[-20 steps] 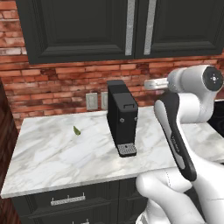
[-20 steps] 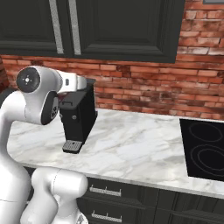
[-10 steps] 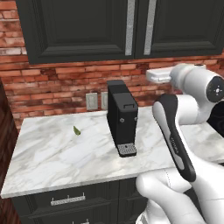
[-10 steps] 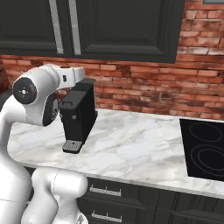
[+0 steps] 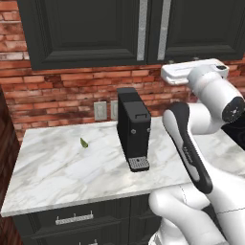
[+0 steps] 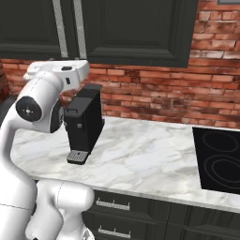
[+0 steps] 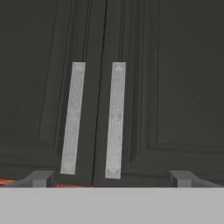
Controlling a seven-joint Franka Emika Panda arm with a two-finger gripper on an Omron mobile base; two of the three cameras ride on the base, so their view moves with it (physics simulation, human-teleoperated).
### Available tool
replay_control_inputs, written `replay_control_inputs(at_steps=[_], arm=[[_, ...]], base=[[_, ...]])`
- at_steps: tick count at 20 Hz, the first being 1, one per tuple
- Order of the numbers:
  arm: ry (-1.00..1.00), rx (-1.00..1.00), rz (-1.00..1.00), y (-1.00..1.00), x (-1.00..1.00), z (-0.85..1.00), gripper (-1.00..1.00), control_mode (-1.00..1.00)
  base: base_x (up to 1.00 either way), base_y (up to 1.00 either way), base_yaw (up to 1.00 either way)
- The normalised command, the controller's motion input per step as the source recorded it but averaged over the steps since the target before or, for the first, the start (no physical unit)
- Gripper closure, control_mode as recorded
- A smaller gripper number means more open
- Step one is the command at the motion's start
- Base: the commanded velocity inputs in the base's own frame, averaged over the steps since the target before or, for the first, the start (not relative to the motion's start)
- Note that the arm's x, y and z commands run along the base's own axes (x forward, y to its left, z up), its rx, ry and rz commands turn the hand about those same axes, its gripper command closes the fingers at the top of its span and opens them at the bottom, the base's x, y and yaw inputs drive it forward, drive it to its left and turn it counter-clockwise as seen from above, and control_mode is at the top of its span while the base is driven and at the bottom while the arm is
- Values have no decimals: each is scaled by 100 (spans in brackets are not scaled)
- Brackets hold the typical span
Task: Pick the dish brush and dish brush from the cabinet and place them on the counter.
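Note:
The cabinet (image 5: 91, 28) (image 6: 126, 28) hangs above the counter with both dark doors shut. Its two silver bar handles (image 7: 73, 118) (image 7: 115, 120) stand side by side at the seam between the doors. My gripper (image 7: 111, 179) is open and empty, and faces the doors just below the handles. The white hand (image 5: 184, 72) (image 6: 61, 69) is raised to the level of the cabinet's lower edge. Both dish brushes are out of view. The counter (image 5: 62, 167) (image 6: 150, 159) of white marble lies below.
A black coffee machine (image 5: 134, 129) (image 6: 84, 124) stands on the counter under the hand. A small green scrap (image 5: 83, 142) lies to its left. A black cooktop (image 6: 218, 159) sits at the right. Dark drawers (image 5: 72, 220) run below, and a brick wall (image 6: 187, 93) lies behind.
The hand has risen from in front of the brick wall up to the cabinet's lower edge. The jaws have stayed wide open.

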Motion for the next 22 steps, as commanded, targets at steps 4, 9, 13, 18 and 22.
replay_control_inputs(at_steps=[4,9,13,18,22], arm=[[-19,0,0,0,-1,33,-100,-100],[-14,0,0,0,0,30,-100,-100],[-7,0,0,0,0,25,-100,-100],[-2,0,0,0,2,12,-100,-100],[0,0,0,-3,20,0,-100,-100]], base=[[0,0,0],[0,0,0],[0,0,0],[0,0,0],[0,0,0]])
